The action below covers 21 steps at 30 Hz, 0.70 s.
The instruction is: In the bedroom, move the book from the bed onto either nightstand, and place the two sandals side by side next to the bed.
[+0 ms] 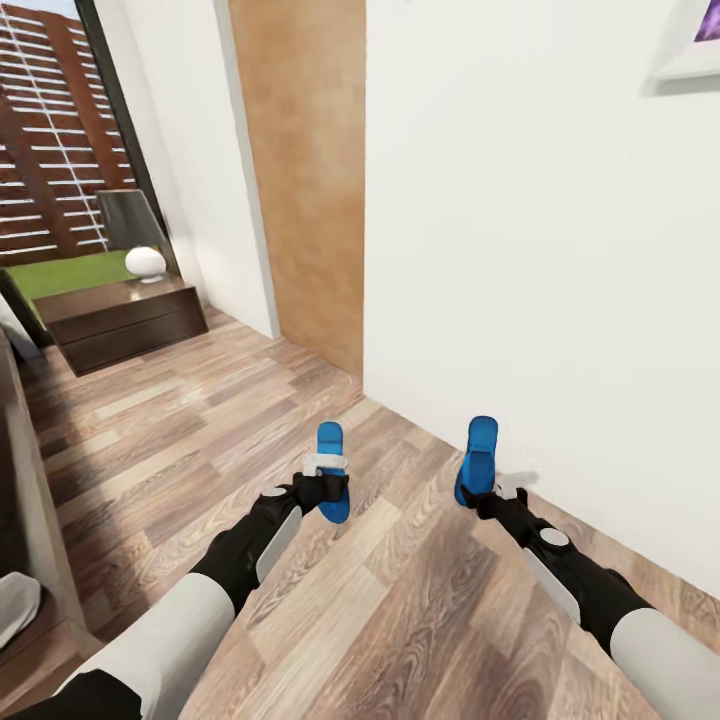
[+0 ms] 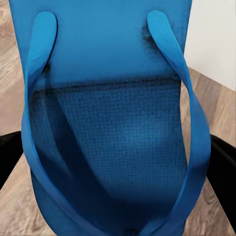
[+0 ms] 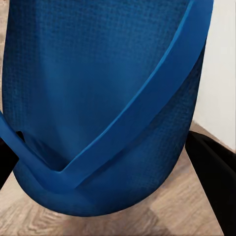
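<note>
Bright, even daylight enters from the window point(image 1: 45, 130) at far left. The white wall point(image 1: 540, 250) is nearly shadowless, and wrist close-ups of each sandal point(image 2: 113, 123) look soft and grainy.

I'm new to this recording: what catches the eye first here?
Two bright blue sandals, one held in the left gripper and one in the right gripper, above the wood-plank floor near the white wall. Far left, a dark nightstand carries a lamp.
</note>
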{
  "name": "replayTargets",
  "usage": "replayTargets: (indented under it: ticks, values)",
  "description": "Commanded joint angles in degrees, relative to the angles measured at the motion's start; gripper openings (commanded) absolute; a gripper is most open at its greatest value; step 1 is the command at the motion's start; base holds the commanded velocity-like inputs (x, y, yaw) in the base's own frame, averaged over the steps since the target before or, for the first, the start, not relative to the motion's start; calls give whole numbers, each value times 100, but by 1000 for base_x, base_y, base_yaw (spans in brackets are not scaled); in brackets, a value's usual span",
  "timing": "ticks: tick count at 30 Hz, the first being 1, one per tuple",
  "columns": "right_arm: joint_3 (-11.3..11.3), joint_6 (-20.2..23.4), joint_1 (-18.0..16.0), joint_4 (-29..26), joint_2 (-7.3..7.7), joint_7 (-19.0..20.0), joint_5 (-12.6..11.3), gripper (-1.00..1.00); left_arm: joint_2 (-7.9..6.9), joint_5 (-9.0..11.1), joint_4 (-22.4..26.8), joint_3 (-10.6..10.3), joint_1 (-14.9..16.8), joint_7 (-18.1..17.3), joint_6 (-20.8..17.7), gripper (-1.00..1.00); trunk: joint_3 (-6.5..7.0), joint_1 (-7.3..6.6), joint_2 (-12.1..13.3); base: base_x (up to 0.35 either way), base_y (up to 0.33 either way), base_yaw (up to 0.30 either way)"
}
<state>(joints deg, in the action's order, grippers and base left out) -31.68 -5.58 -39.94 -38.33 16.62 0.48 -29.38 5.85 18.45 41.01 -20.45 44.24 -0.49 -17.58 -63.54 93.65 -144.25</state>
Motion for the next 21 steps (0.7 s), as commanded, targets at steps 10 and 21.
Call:
replayTargets:
  ticks: [10,21]
  values:
    - [-31,-34,-5,1,8,5,-59,-100,-4,29,4,-2,5,-13,-26,-100,-5,2,-2,300,-15,273]
    - [-31,-31,-5,1,8,5,-59,-100,-2,27,4,-2,4,-13,-26,-100,-5,2,-2,299,-104,273]
